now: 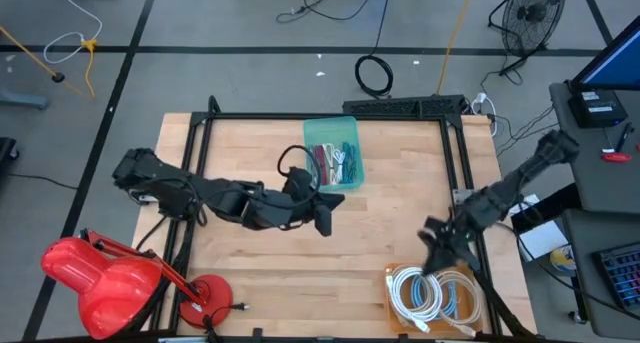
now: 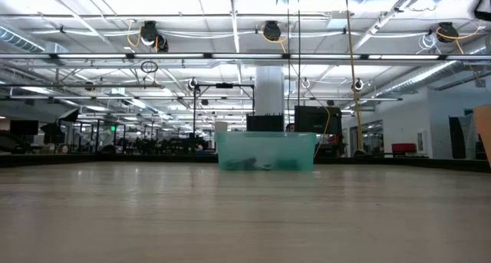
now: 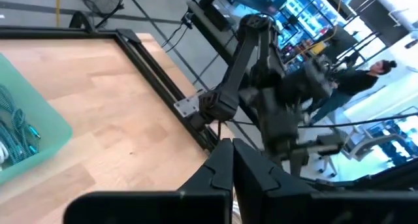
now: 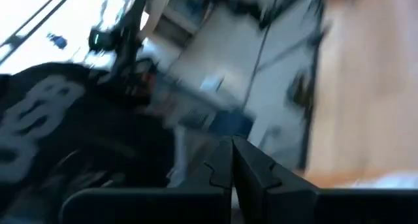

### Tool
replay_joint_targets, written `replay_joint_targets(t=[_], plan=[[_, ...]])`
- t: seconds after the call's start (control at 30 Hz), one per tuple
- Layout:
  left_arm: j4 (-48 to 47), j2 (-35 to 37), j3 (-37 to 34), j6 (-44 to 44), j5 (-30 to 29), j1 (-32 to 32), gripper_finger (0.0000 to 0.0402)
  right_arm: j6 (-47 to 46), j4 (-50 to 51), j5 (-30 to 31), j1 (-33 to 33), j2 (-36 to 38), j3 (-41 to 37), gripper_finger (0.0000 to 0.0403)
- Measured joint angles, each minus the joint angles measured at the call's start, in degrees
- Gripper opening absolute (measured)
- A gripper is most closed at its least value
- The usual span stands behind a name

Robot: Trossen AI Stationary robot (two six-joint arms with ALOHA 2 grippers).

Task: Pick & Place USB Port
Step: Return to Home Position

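Note:
A teal bin stands on the table's far middle with several coloured cables lying in it. I cannot pick out a USB port among them. My left gripper hangs shut over the table's middle, just near of the bin, with nothing between its fingers. My right gripper is shut above the table's near right, just beside a tray of coiled white cables. The right wrist view is blurred.
A brown tray with the white cables sits at the near right corner. A red desk lamp stands at the near left corner. A dark frame runs around the tabletop. Bare wood lies between the two grippers.

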State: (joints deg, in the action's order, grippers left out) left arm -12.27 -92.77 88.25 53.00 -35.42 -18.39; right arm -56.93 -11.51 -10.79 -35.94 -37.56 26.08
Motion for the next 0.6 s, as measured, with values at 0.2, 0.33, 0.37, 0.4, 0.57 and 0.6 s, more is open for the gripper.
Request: replay_joint_targets(t=[0.2, 0.33, 0.37, 0.4, 0.57, 0.6], plan=[[-0.26, 0.49, -0.02, 0.09, -0.31, 0.0, 0.0008, -5.52, -7.7, 4.45, -13.43, -3.91, -3.21, 0.0], [0.02, 0.79, -0.02, 0.34, -0.4, 0.07, 0.0002, -3.95, -15.3, 15.69, -20.99, -8.07, -3.21, 0.0], [-0.07, 0.73, -0.02, 0.34, -0.17, 0.07, 0.0003, -3.45, -16.77, 18.23, -22.3, -9.46, -3.21, 0.0], [-0.14, 0.68, -0.02, 0.34, 0.45, 0.08, 0.0005, -3.0, -17.84, 20.5, -23.44, -10.79, -3.21, 0.0], [-0.35, 0.7, -0.02, -0.84, 6.51, 1.26, 0.0004, -2.57, -22.26, 28.94, -27.1, -18.14, -3.21, 0.0], [-0.5, 0.68, -0.02, -1.64, 7.95, 1.55, 0.0003, -2.16, -23.81, 29.94, -27.35, -19.47, -3.18, 0.0]])
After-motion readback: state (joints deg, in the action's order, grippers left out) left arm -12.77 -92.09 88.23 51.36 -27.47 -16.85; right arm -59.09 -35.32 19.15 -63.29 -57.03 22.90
